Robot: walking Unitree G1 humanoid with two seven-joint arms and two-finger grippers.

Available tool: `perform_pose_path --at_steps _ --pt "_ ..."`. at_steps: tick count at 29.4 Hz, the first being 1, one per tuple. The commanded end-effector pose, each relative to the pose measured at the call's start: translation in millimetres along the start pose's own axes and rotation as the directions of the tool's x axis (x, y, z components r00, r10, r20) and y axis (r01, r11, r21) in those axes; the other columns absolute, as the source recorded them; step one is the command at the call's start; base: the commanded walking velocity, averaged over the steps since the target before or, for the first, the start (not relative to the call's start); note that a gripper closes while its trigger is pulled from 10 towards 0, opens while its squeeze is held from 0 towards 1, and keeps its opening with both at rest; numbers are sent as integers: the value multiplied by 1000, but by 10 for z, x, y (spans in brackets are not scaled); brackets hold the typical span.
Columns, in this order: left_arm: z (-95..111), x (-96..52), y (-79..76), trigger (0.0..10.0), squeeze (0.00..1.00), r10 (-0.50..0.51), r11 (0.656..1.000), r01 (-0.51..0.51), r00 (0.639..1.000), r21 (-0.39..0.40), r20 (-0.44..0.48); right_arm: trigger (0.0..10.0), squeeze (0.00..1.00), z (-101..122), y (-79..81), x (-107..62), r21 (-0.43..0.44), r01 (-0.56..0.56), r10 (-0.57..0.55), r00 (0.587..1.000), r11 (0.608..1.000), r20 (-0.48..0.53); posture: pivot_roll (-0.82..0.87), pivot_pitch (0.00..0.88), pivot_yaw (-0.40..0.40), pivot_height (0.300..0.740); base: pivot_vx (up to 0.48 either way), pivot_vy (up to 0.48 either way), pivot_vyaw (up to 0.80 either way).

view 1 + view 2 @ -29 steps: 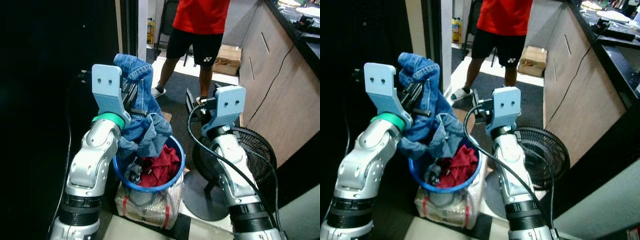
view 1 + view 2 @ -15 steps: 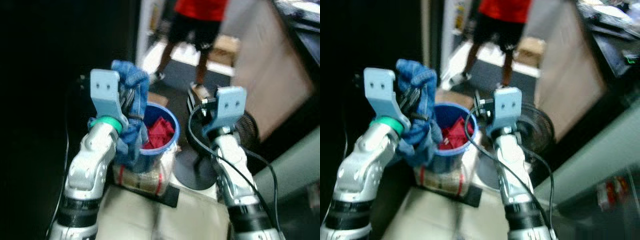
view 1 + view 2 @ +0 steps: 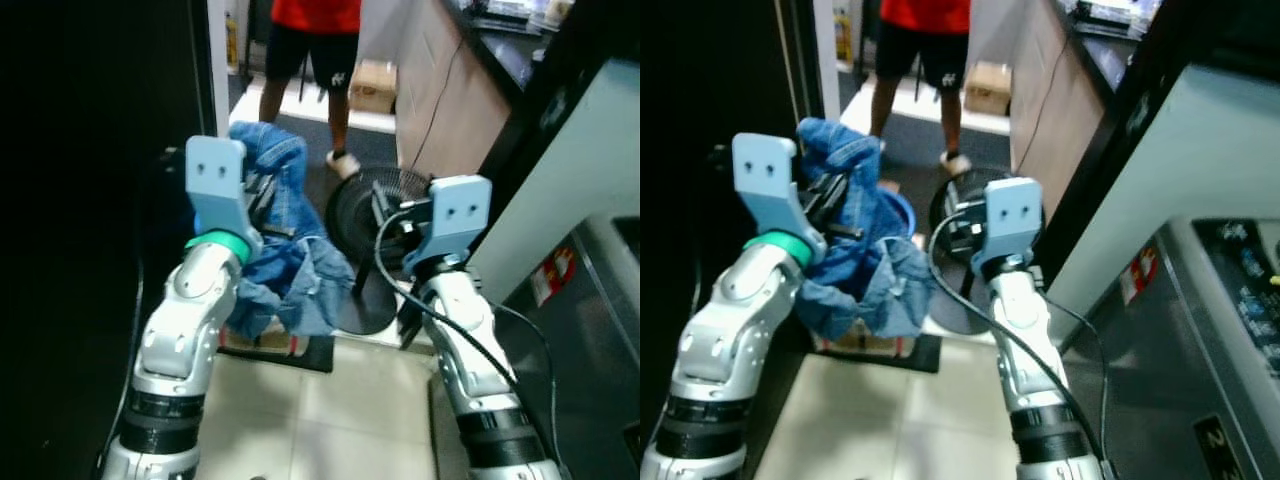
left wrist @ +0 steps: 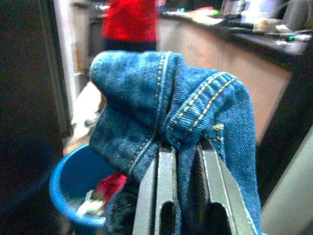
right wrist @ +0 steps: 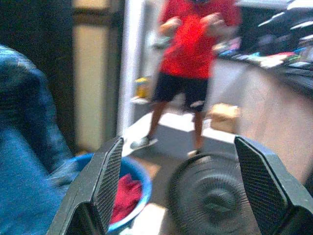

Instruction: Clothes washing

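My left gripper (image 3: pixel 262 198) is held up at chest height, shut on a bunch of blue denim jeans (image 3: pixel 298 268) that drape down over the arm. In the left wrist view the denim (image 4: pixel 161 93) is folded over the two fingers (image 4: pixel 166 191). Below and beyond it stands a blue laundry basket (image 4: pixel 66 188) with red clothes (image 4: pixel 111 185) inside. My right gripper (image 3: pixel 385 215) is raised beside the jeans, open with nothing between its fingers (image 5: pixel 105 181). It faces the floor fan.
A washing machine (image 3: pixel 1200 300) with a grey top and control panel stands at the right. A black floor fan (image 3: pixel 365 200) sits behind the grippers. A person in a red shirt (image 3: pixel 310 40) stands at the back by a counter (image 3: pixel 440 90). A dark wall runs along the left.
The camera has turned to the right, bringing the washing machine into view. The basket has slipped behind the hanging jeans. My left gripper still holds the jeans; the right stays open.
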State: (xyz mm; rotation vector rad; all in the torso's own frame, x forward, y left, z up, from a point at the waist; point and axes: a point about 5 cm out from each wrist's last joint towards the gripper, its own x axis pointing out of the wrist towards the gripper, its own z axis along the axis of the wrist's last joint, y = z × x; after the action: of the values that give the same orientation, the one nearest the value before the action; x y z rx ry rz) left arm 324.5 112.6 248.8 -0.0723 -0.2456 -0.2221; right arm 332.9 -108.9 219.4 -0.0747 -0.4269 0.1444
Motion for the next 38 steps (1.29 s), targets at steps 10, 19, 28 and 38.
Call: perform_pose_path --at_steps 10,19,28,38 --pt "88 0 -53 10000 0 -21 1000 21 999 -1 46 10000 0 -14 -44 -16 -22 9 -9 1000 1000 -3 84 48 -31 740 0 0 0" --pt "71 -2 -43 10000 0 -9 1000 9 999 5 48 10000 0 -14 -40 -20 -25 5 -5 1000 1000 -3 84 48 -31 740 0 0 0" --pt "50 -10 -58 10000 0 -10 1000 8 999 21 52 10000 0 -29 -22 -21 -27 -4 4 1000 1000 -5 85 41 -32 740 323 0 0" --pt "41 -16 -68 10000 0 -14 1000 13 999 28 50 10000 0 -38 -4 -20 -27 -13 13 1000 1000 -6 87 39 -33 740 480 0 0"
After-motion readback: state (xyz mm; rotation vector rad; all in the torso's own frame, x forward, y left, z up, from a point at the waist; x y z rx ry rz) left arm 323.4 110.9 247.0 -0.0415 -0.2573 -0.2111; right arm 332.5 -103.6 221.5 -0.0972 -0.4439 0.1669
